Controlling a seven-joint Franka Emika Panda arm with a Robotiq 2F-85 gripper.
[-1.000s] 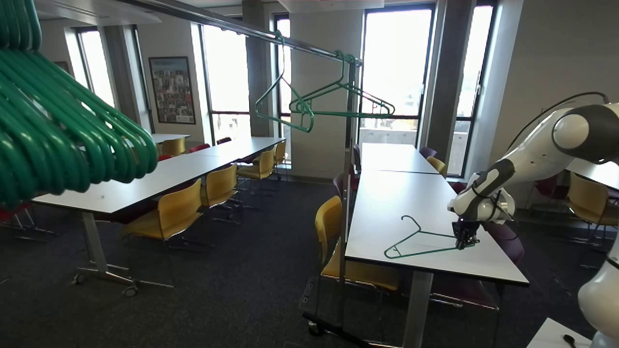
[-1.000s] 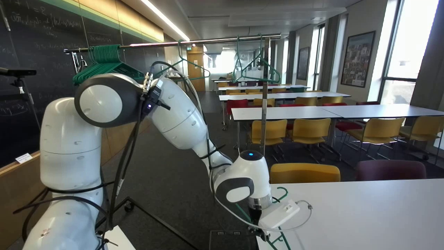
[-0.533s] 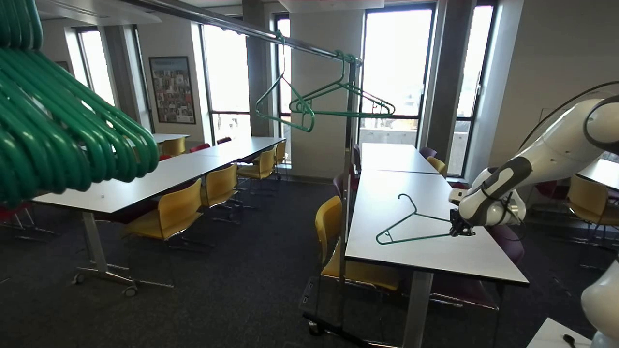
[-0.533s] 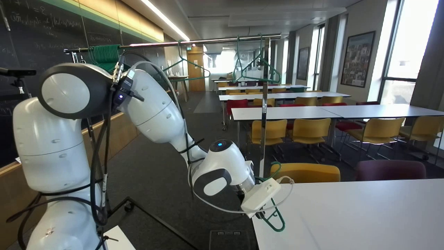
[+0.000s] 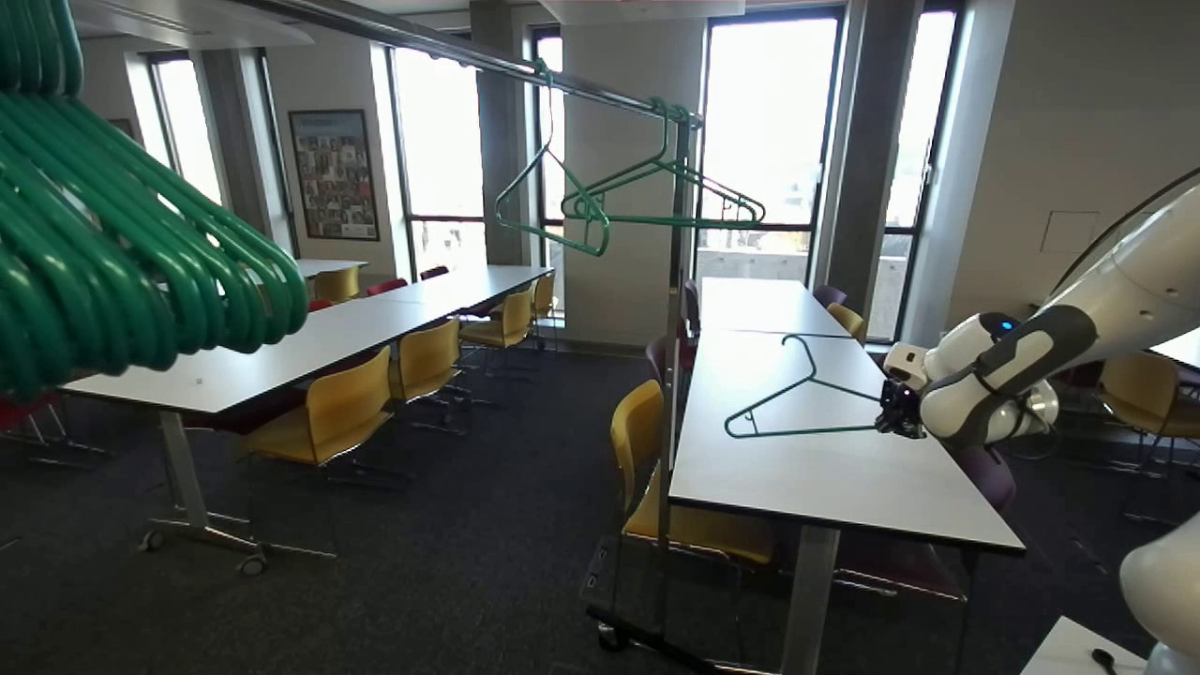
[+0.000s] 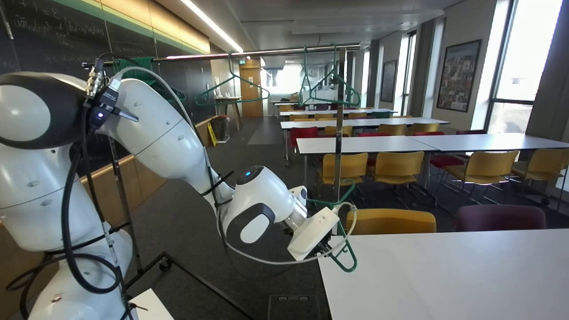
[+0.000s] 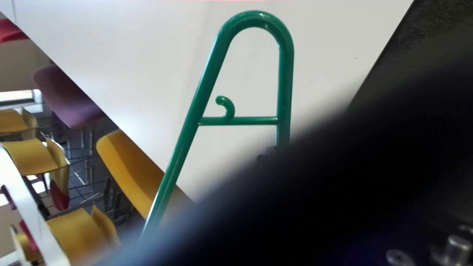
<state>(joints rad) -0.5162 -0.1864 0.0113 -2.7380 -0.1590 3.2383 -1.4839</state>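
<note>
Green, the hanger [image 7: 255, 120] is extending lengthwise from the hand [image 5: 886, 419] (clenching it near one end) roughly toward the rack post [image 5: 672, 328].

Strong daylight. In an exterior view, tall windows [image 5: 771, 122] burnt to white; bench [image 5: 816, 480] bright, carpet [image 5: 459, 553] dark, nearest hanger bunch [image 5: 122, 258] slightly soft, glossy with highlights. In an exterior view, ceiling strip light [image 6: 212, 24] lit, blackboard [image 6: 44, 44] dim. Wrist view: even light; green hanger [image 7: 242, 120] mostly crisp, small glints; black shape [image 7: 351, 177] over lower right badly out of focus, edges smeared.
</note>
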